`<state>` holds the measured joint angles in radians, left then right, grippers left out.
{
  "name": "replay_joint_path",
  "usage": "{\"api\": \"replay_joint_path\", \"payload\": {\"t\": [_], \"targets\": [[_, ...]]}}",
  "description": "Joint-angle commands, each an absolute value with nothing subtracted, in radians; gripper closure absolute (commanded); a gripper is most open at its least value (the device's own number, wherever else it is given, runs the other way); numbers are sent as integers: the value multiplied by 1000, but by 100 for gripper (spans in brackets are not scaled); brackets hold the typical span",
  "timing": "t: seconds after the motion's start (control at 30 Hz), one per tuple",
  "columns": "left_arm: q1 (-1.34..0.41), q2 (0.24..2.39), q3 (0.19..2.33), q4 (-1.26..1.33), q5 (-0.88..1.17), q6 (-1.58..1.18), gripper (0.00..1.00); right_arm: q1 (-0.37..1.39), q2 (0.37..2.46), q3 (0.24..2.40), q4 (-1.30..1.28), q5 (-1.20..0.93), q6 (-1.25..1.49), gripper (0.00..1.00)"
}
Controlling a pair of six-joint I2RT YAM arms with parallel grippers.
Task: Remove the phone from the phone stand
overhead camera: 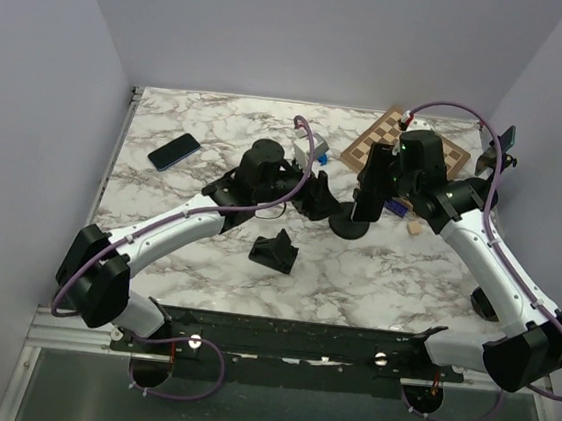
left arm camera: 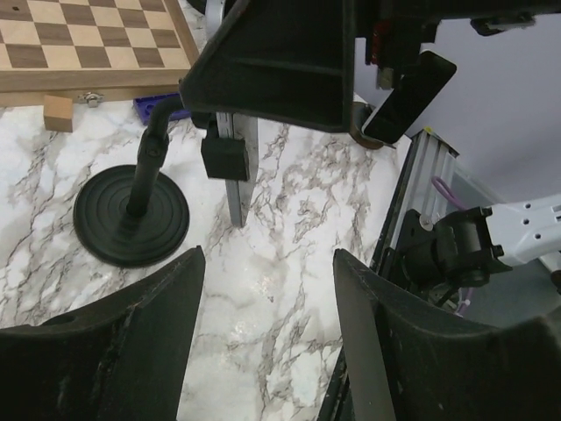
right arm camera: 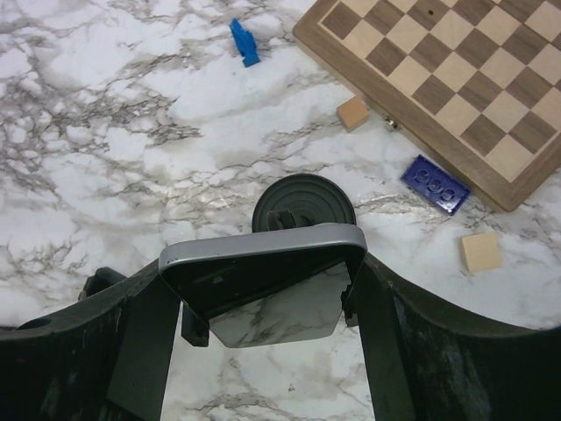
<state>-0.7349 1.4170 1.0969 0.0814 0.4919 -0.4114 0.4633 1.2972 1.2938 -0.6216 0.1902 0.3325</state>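
Two arms reach inward: right hand [right arm camera: 263, 303] clamped on the phone [right arm camera: 254, 267], left hand [left arm camera: 267, 272] spread apart.

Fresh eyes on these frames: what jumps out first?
The phone on its stand mid-table, gripped at both edges by the right gripper. The left gripper hangs open close beside the stand. A second phone lies flat at the far left, and a chessboard at the far right.

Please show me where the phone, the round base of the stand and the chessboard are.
phone [right arm camera: 263, 267]: right wrist view, its dark face.
stand base [right arm camera: 304, 200]: right wrist view, ribbed top.
chessboard [right arm camera: 438, 79]: right wrist view, a playing square.
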Motion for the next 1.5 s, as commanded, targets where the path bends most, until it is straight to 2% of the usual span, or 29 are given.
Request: {"api": "replay_joint_path", "payload": {"t": [0.0,0.13,0.4,0.93,1.07,1.17,1.23,1.27,1.47], "targets": [[-749,1495,1129,176,524,-468,31,496,1271,1263,-598,58,406,99],[-749,1539,1155,190,551,-487,37,505,1261,1258,-590,59,418,99],[-750,1579,1178,188,549,-473,35,532,1279,1245,-581,64,425,99],[-751,1617,1216,181,557,-494,63,554,1285,1235,-567,96,425,99],[-752,1617,1214,172,554,-494,65,558,1277,1223,-550,115,427,99],[-752,1621,1218,153,552,-487,77,562,1272,1218,-543,146,424,99],[-751,1620,1219,139,548,-481,89,566,1264,1212,-542,209,399,99],[-752,1620,1220,133,549,-477,99,568,1259,1203,-539,249,379,99],[-750,1580,1175,147,566,-458,100,568,1223,1171,-541,481,262,99]]}}
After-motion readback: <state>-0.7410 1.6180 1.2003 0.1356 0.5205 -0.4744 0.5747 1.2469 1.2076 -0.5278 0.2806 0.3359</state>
